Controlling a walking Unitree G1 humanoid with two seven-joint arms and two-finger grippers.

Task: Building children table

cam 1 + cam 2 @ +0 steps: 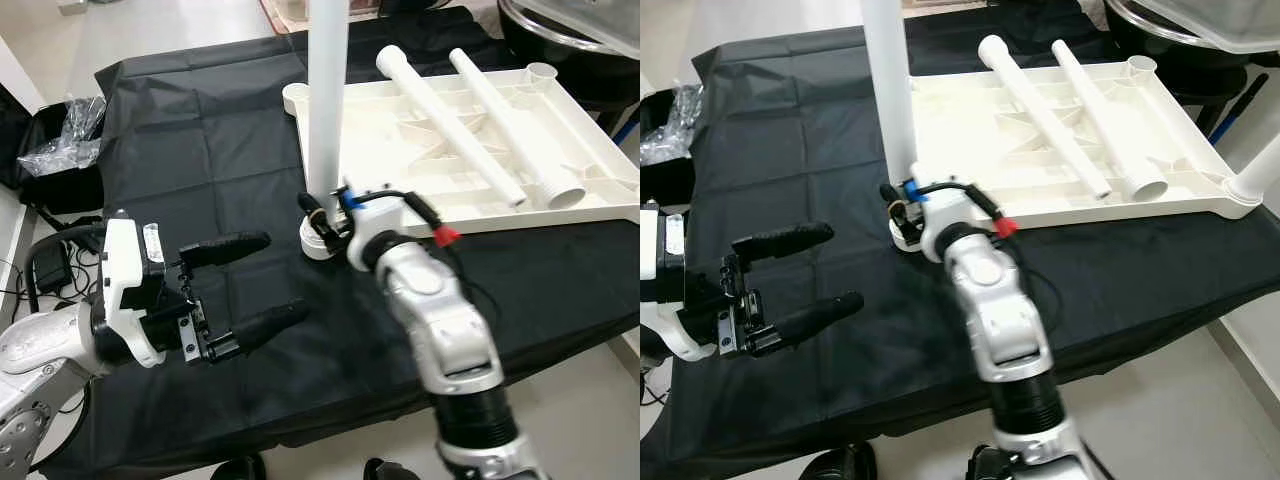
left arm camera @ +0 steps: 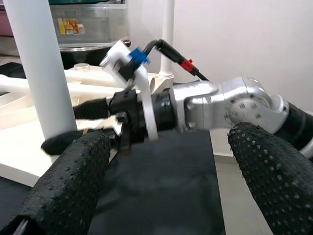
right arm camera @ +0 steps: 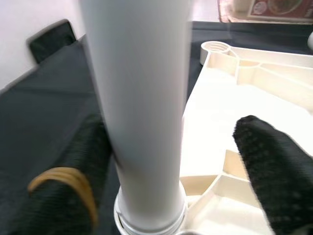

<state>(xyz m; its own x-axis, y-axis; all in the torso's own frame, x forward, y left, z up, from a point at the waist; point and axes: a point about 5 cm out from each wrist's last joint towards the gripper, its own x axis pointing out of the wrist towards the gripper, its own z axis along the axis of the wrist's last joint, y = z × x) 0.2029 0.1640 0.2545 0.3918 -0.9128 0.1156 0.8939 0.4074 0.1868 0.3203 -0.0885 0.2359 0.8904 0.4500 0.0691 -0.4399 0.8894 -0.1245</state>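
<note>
The white table top [image 1: 385, 165] lies upside down on a black cloth [image 1: 200, 130]. One white leg [image 1: 327, 100] stands upright in its near-left corner socket [image 1: 318, 243]. Two loose legs [image 1: 450, 125] [image 1: 510, 115] lie across the underside. My right gripper [image 1: 322, 215] is open around the base of the upright leg [image 3: 142, 98]; one finger is against it and the other finger [image 3: 266, 164] stands apart. My left gripper [image 1: 255, 280] hovers open over the cloth, to the left of the leg and nearer the front, with nothing in it.
A crumpled plastic bag [image 1: 65, 135] in a dark bin stands left of the table, with cables [image 1: 50, 265] on the floor below. A clear-lidded container [image 1: 570, 25] sits at the back right. The cloth's front edge [image 1: 330, 425] drops to pale floor.
</note>
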